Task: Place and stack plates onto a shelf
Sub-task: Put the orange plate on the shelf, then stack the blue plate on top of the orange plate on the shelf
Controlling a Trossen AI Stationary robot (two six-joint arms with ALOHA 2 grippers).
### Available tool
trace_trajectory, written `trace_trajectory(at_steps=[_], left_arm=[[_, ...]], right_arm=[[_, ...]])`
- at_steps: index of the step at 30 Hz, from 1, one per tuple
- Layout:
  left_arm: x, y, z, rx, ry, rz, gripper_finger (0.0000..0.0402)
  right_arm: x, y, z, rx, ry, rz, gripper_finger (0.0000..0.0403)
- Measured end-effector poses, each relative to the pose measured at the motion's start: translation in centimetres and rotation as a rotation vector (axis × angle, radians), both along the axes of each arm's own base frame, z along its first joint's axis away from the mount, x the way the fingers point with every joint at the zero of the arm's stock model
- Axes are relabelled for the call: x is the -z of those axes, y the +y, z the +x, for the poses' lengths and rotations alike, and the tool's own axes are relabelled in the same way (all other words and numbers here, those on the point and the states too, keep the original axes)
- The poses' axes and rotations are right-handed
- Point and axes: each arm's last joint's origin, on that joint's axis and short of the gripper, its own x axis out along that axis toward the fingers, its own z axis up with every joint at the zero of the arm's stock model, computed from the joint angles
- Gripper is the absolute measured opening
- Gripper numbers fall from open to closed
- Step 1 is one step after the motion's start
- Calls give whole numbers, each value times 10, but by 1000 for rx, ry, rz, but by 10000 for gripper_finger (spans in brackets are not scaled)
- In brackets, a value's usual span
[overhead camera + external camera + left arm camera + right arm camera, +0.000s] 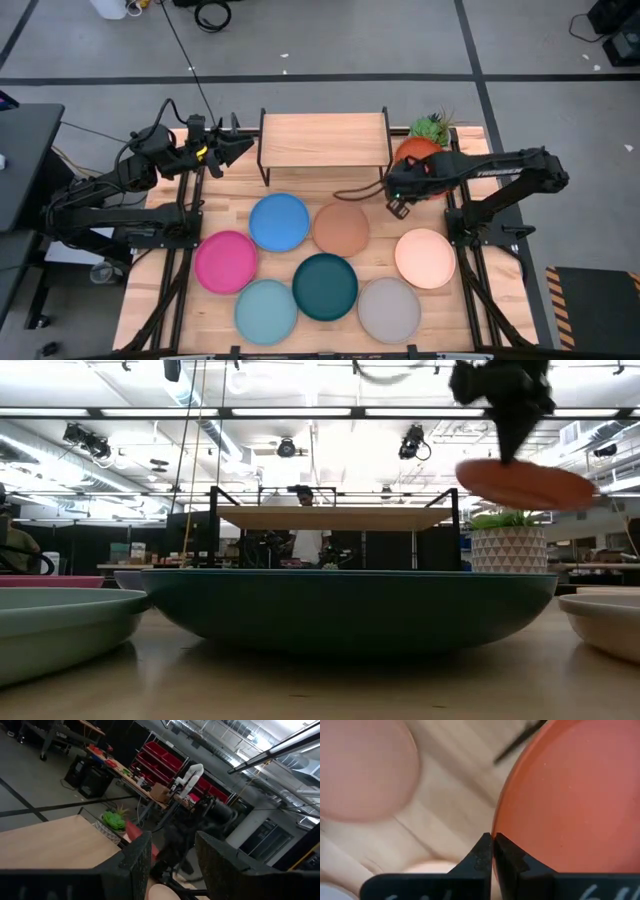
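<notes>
Behind the wooden table I see a large workshop with ceiling lights and a person standing far back, behind the shelf (340, 517). My right gripper (398, 192) is pinched closed on the rim of the orange-red plate (418, 152); in the right wrist view the two fingers meet on the edge of this plate (570, 795), and in the low view it hangs in the air, a little tilted, clearly above the table. The shelf (324, 138) is just beside this gripper, on its left, and its top carries no plate yet. A small potted plant (431, 127) stands close behind the held plate. Below the gripper, toward the front of the table, lie the other plates: the tan plate (341, 228) nearest, then the blue plate (279, 221), the cream plate (425, 257), the dark teal plate (325, 286), the magenta plate (226, 261), the light aqua plate (266, 310) and the grey plate (389, 309). My left gripper (222, 150) waits at the other end of the shelf with its fingers apart and nothing between them. I judge this is the first placing step. Next I must carry the plate sideways over the shelf top, keep it above the black frame, make it level, lower it and only then release.
</notes>
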Motion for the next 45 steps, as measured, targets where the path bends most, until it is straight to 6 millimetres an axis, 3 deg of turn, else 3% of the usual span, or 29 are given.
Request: trace_trajectory(at_steps=[4,9,16,21,29,37,41,45], left_arm=[[0,0,0,3,-6,-21,160],[0,-1,0,29,-12,-36,160],[0,-1,1,30,-12,-42,160],[0,-1,1,31,-12,-43,160],[0,-2,1,64,-10,-41,160],[0,-2,1,69,-10,-40,160],[0,-2,1,76,-9,-39,160],[0,-3,1,102,-9,-38,160]], right_arm=[[-27,-3,10,-99,-47,-107,17],[-42,-13,36,-313,3,-218,17],[-36,-38,87,-654,58,-238,17],[-22,-58,107,-773,126,-184,17],[-4,-83,113,-782,203,-129,24],[7,-91,114,-769,246,-74,60],[3,-89,112,-756,244,-90,78],[-14,-82,99,-725,211,-122,93]])
